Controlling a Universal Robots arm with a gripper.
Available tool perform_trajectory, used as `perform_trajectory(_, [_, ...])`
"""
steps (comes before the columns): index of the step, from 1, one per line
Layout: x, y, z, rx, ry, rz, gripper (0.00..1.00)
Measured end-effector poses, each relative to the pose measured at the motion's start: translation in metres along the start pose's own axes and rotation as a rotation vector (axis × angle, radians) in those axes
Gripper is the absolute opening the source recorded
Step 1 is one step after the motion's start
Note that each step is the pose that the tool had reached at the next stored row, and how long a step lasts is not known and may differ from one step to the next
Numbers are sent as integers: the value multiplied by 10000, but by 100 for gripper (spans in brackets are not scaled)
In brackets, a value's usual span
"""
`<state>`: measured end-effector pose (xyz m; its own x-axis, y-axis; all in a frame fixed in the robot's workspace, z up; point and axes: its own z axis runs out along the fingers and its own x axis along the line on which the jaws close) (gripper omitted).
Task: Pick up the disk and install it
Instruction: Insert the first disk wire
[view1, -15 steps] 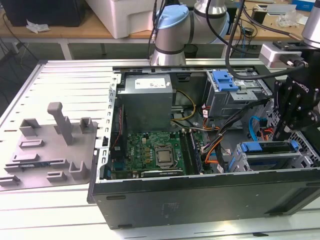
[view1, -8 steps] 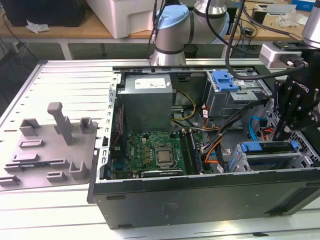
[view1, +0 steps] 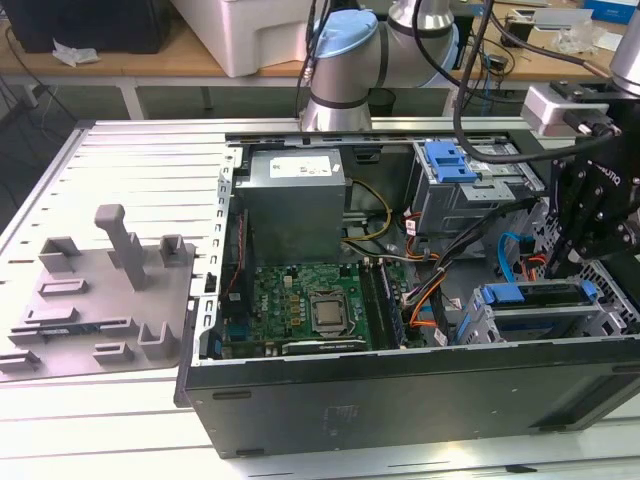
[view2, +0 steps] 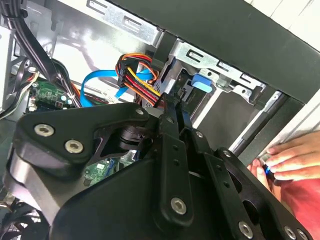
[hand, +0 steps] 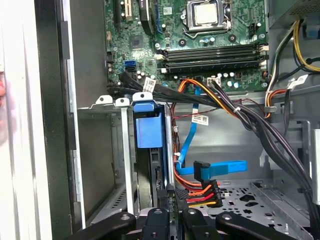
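The disk (hand: 149, 131) stands on edge inside the grey drive cage (hand: 127, 150), its blue carrier showing between the cage's metal rails. In the exterior view this is the near corner of the open computer case (view1: 400, 400), on the exterior view's right. The gripper (view2: 173, 106) hangs beside the disk. Its 2 fingers (view2: 169, 125) are drawn together with barely a gap, tips at the disk's end beside the orange-and-yellow power cable (view2: 132, 70). A person's hand (view2: 290, 160) is outside the case. The motherboard (view1: 310, 305) lies to the exterior view's left of the cage.
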<state>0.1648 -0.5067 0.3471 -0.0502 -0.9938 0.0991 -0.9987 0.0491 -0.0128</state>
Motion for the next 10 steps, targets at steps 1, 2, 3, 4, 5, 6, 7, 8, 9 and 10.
perform_trajectory(1, [16, -1, 1, -1, -44, 0, 16])
perform_trajectory(2, [35, -2, 3, -1, -92, 0, 16])
perform_trajectory(3, [61, -3, 6, -2, -159, 2, 16])
perform_trajectory(4, [78, -4, 7, -2, -207, 2, 16])
perform_trajectory(5, [101, -5, 7, -3, -288, 3, 16])
perform_trajectory(6, [112, -6, 7, -5, -355, 3, 16])
perform_trajectory(7, [116, -6, 7, -6, -387, 4, 16])
perform_trajectory(8, [120, -6, 7, -7, -418, 4, 16])
perform_trajectory(9, [126, -6, 7, -8, -440, 5, 16])
perform_trajectory(10, [131, -6, 7, -9, -450, 5, 16])
